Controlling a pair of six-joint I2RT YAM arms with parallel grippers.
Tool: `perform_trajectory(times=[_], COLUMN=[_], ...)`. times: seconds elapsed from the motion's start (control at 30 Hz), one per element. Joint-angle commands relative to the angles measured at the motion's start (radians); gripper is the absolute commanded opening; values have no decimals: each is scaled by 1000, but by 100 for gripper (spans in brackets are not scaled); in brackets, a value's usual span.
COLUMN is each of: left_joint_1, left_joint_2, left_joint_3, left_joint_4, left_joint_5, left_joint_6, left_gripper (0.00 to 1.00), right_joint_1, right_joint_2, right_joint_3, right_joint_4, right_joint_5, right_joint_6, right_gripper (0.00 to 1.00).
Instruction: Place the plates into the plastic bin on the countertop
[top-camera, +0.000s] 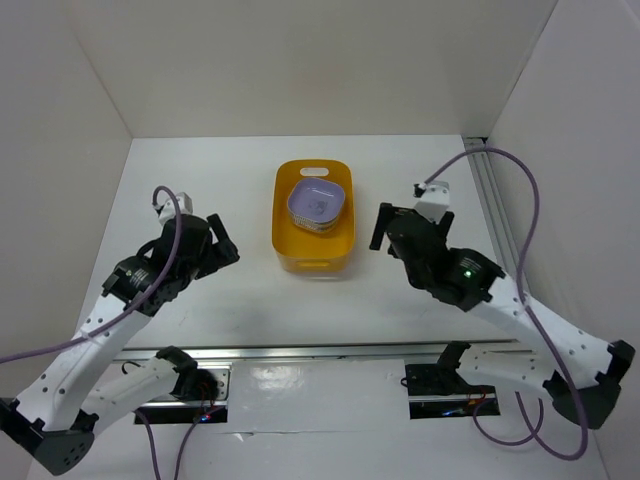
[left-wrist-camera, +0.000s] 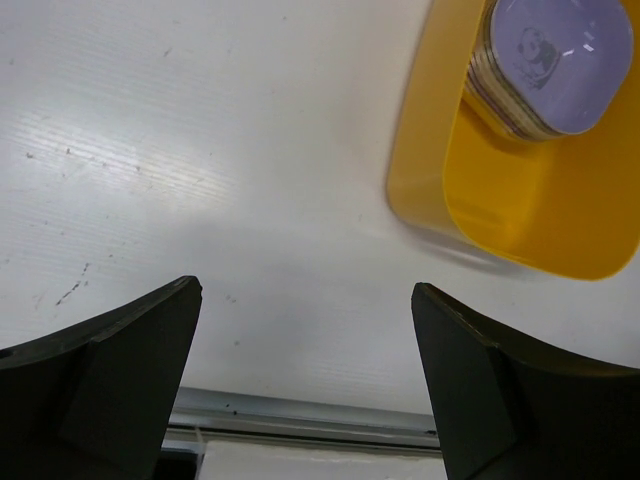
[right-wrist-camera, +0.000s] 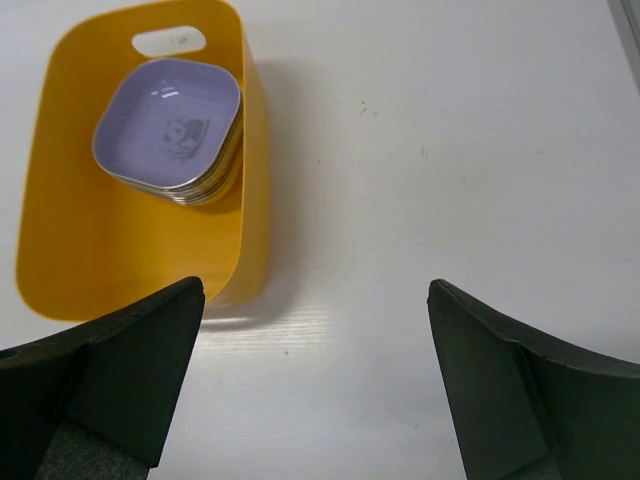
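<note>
The orange-yellow plastic bin (top-camera: 313, 217) stands on the white countertop (top-camera: 200, 290) at centre. A stack of plates (top-camera: 316, 205) lies in its far half, a lavender one on top. The stack also shows in the left wrist view (left-wrist-camera: 548, 62) and the right wrist view (right-wrist-camera: 172, 130), inside the bin (left-wrist-camera: 520, 210) (right-wrist-camera: 110, 250). My left gripper (top-camera: 224, 246) is open and empty, left of the bin. My right gripper (top-camera: 381, 228) is open and empty, right of the bin. In both wrist views (left-wrist-camera: 306, 300) (right-wrist-camera: 316, 300) only bare countertop lies between the jaws.
White walls bound the countertop at the back (top-camera: 310, 60) and both sides. A metal rail (top-camera: 330, 352) runs along the near edge by the arm bases, and another (top-camera: 495, 200) along the right wall. A purple cable (top-camera: 525, 200) loops above the right arm.
</note>
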Motion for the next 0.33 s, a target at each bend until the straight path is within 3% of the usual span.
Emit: perform_trajectory(times=[0.0,0.3], left_joint_1=[-1,-1], left_joint_2=[-34,-12], left_joint_3=[-40,-31], left_joint_4=[-37,-50], left_joint_5=[-36,-24], left_joint_6=[31,30], left_gripper=[100,100], right_joint_1=[9,9], right_joint_2=[-122,-182], right_joint_3=[4,-5], right_joint_4=[-117,-158], right_joint_5=[6,32], right_joint_6=[19,19], right_gripper=[100,100])
